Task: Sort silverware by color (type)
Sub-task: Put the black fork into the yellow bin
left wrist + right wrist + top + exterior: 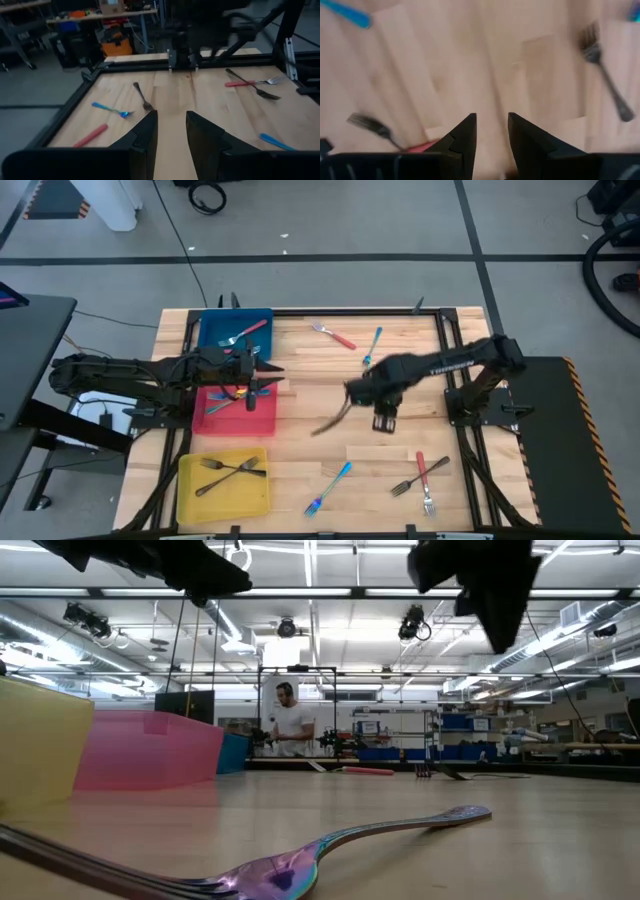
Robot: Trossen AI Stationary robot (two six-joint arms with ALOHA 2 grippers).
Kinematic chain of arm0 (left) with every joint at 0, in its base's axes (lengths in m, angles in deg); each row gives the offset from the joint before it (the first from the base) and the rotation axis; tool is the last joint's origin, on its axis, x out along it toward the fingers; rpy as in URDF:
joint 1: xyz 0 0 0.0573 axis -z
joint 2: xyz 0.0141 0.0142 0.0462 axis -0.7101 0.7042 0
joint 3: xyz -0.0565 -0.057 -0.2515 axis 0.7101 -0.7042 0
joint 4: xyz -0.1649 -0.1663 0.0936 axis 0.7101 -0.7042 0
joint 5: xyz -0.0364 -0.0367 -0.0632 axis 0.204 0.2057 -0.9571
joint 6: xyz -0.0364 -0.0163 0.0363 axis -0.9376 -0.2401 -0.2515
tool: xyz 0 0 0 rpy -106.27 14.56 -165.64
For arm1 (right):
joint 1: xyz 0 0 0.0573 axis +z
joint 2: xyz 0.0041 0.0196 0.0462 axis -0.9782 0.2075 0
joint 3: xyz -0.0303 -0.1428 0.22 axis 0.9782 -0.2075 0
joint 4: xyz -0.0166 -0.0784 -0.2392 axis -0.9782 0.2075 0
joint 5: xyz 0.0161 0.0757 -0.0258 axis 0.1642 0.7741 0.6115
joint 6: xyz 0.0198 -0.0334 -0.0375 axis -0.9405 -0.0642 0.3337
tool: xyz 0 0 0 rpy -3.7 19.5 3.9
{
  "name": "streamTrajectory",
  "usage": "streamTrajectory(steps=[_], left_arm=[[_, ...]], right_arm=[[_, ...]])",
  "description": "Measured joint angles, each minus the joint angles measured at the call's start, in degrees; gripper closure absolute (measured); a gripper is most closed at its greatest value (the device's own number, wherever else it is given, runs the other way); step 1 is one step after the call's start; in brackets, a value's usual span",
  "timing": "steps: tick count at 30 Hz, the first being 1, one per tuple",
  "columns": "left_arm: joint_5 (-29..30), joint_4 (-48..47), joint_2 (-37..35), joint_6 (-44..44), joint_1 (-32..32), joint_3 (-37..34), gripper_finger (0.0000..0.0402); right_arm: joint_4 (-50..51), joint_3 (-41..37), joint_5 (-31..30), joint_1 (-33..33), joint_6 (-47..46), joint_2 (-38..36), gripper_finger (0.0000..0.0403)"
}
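Silverware lies scattered on the wooden table: a red-handled fork (336, 336) and a blue-handled one (372, 346) toward the far edge, a dark grey fork (334, 420) under my right arm, a blue-handled fork (330, 488) and a red-handled and grey pair (421, 474) toward the near edge. Two dark forks (228, 470) lie in the yellow tray. My left gripper (280, 374) (172, 131) hovers open over the red tray's far side, holding nothing. My right gripper (378, 408) (492, 131) hangs open above the table's middle, holding nothing.
The blue tray (212, 326), red tray (266, 423) and yellow tray (190, 498) stand in a column along the table's left side. A black frame (440, 330) borders the table. A person (292, 720) stands in the room far behind. Bare wood lies between the scattered forks.
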Motion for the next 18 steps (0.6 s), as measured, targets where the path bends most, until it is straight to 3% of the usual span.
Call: streamTrajectory(steps=[14, 18], left_arm=[[0.0, -2.3, 0.0, -2.6, 4.2, 0.0, 0.0299], [0.0, -0.7, 0.0, -2.2, 5.4, 0.0, 0.0299]], right_arm=[[1.9, 0.0, -2.8, 19.8, -25.1, 0.0, 0.0283], [1.8, -0.7, -6.0, 24.3, -29.9, -0.1, 0.0284]])
